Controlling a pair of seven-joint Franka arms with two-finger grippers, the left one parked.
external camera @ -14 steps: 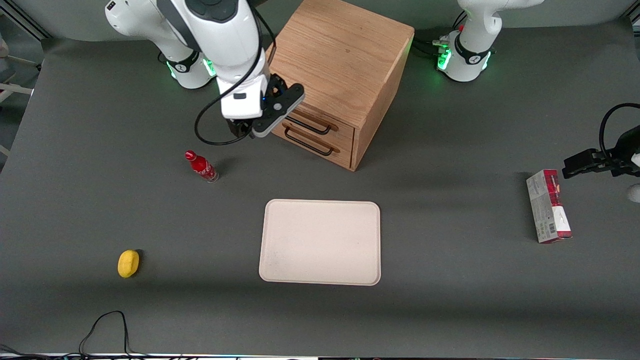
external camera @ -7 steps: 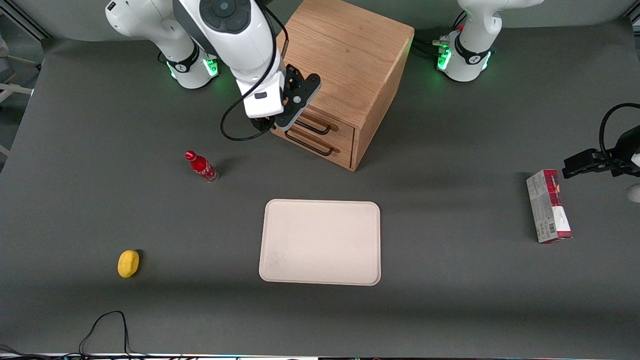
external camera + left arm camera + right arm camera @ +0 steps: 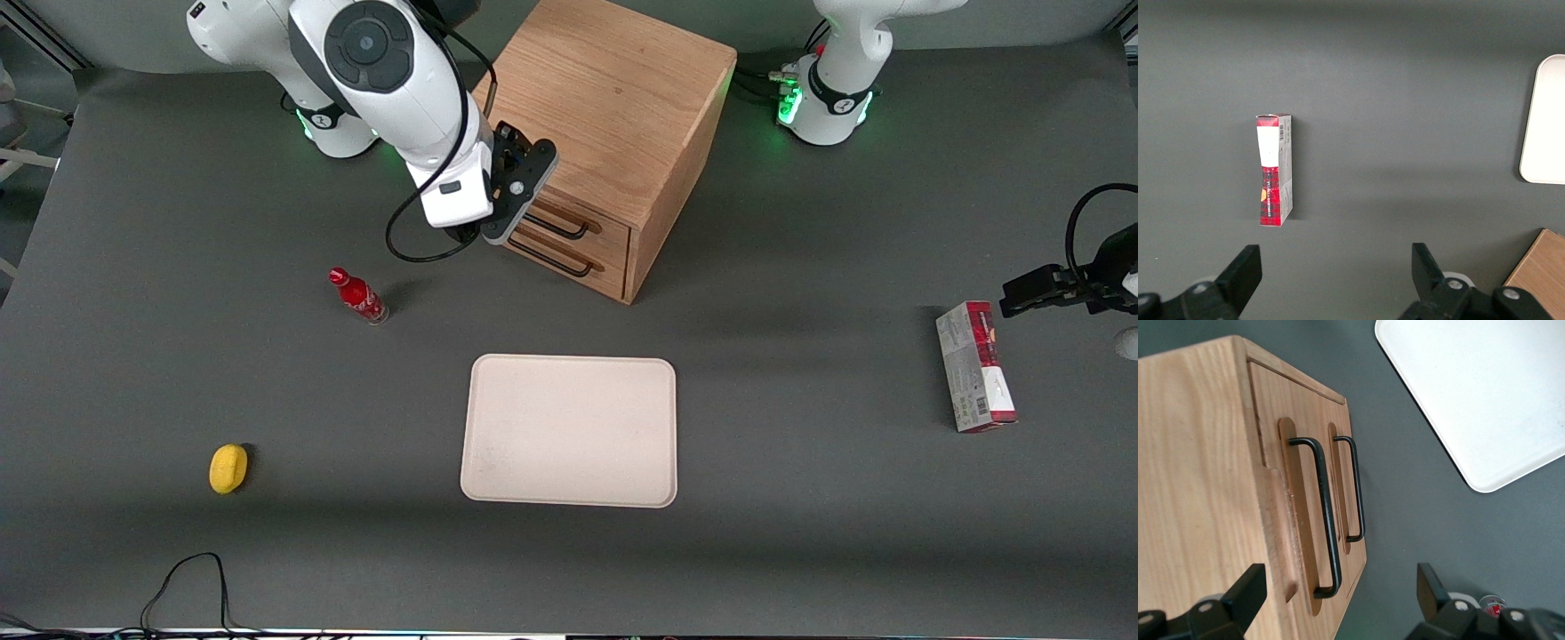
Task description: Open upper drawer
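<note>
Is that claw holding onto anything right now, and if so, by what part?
Nothing is held. The claw is open, hanging in front of the wooden cabinet, near the upper drawer and its black handle without touching it.

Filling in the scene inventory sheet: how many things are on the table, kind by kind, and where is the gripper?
Wooden cabinet: 1, upper drawer shut
Red bottle: 1
Yellow lemon: 1
White tray: 1
Red carton: 1
Total: 5
Gripper: open, beside the drawer handles.
</note>
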